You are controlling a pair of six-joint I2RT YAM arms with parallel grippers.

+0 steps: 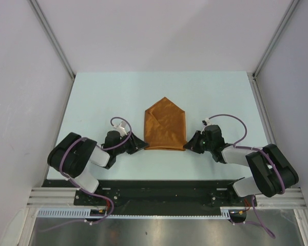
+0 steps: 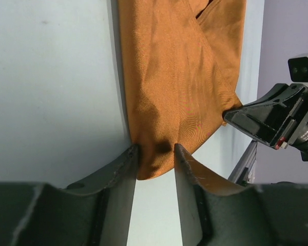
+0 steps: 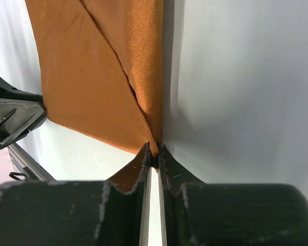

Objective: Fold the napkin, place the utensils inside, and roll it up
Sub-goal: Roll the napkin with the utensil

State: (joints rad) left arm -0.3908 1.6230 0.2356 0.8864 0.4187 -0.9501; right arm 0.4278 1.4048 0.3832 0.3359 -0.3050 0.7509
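Note:
The rust-orange napkin lies flat on the table, folded into a five-sided shape with its point at the far side. My left gripper is at its near left corner. In the left wrist view the jaws of the left gripper stand apart, with the corner of the napkin lying between them. My right gripper is at the near right corner. In the right wrist view the right gripper is pinched shut on that corner of the napkin. No utensils are in view.
The pale table is walled by white panels with metal rails at the left and right. The arm bases sit on a black rail at the near edge.

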